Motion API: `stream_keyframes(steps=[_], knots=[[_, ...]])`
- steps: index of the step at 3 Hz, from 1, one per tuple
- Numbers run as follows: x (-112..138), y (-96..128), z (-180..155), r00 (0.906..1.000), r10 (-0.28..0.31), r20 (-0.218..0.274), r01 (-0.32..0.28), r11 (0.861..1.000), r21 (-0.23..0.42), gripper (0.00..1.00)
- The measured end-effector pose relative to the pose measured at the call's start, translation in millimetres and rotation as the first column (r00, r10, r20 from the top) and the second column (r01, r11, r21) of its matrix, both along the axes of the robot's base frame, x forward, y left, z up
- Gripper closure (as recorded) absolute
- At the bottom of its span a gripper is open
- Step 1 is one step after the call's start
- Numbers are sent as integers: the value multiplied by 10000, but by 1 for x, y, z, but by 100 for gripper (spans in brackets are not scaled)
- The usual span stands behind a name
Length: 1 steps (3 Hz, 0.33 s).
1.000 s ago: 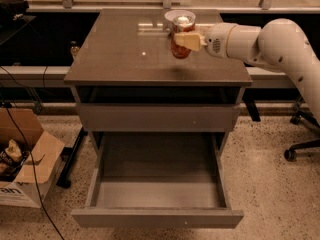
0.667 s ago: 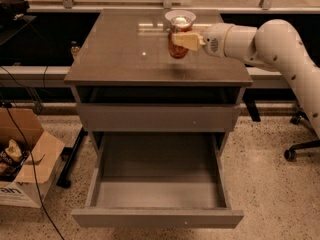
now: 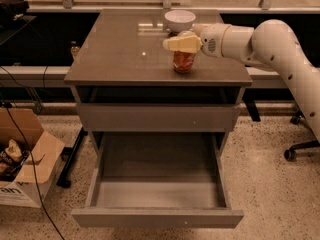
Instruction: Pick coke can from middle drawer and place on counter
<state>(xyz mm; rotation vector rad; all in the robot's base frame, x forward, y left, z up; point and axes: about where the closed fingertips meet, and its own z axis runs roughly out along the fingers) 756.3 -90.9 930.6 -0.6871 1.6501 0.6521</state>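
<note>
The gripper (image 3: 182, 44) is seen low over the counter (image 3: 120, 54), near its right front part. Its jaws are open around the top of the coke can (image 3: 184, 63), which stands upright with its base on the glossy surface. A white bowl (image 3: 180, 18) is set just behind. The middle drawer (image 3: 157, 196) is left pulled out below.
</note>
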Motion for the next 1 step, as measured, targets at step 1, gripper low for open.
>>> stream_keyframes(steps=[1], knots=[[0,0,0,10000,0,0,0,10000,0,0]])
